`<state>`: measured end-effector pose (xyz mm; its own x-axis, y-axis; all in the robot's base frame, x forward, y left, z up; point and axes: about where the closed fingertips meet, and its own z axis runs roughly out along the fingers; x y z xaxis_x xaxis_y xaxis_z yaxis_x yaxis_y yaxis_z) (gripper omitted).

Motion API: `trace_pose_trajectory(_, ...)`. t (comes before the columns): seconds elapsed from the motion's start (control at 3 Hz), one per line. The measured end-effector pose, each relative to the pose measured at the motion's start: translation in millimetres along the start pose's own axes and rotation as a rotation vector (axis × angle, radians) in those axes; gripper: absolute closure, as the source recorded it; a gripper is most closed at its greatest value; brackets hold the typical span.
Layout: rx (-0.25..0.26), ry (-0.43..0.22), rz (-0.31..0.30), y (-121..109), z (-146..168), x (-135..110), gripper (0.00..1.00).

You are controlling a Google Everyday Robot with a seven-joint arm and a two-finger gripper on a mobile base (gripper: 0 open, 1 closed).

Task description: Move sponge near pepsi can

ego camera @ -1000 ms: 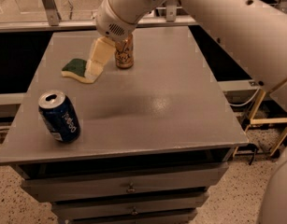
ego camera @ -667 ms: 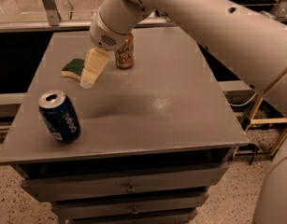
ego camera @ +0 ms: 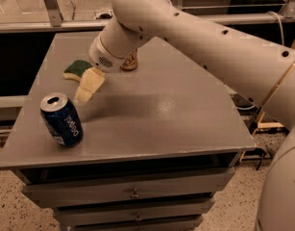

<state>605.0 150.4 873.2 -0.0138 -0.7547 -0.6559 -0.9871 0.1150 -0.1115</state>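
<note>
The sponge [ego camera: 77, 69], dark green on top with a pale yellow edge, lies flat at the table's back left. My gripper [ego camera: 87, 87] hangs just in front of and to the right of it, covering its near right end, above the table between the sponge and the pepsi can. The pepsi can [ego camera: 61, 119], dark blue with a silver top, stands tilted-looking near the front left edge of the table. The gripper does not touch the sponge.
A gold-brown can [ego camera: 130, 61] stands at the back middle, mostly hidden behind my arm [ego camera: 195, 37]. The grey table [ego camera: 166, 114] has drawers below its front edge. A metal rail runs behind the table, and the floor shows on the left and right.
My arm has swung left and toward the front. The gripper moved from beside the gold-brown can to the sponge's near right end. Sponge and cans have not moved.
</note>
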Motion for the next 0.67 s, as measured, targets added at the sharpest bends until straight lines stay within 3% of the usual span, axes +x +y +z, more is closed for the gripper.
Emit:
trace_pose_trajectory(0.33, -0.025, -0.004, 0.038, 5, 21, 7, 0.0)
trace_pose_trajectory(0.67, -0.018, 0.006, 0.055, -4, 36, 16, 0.0)
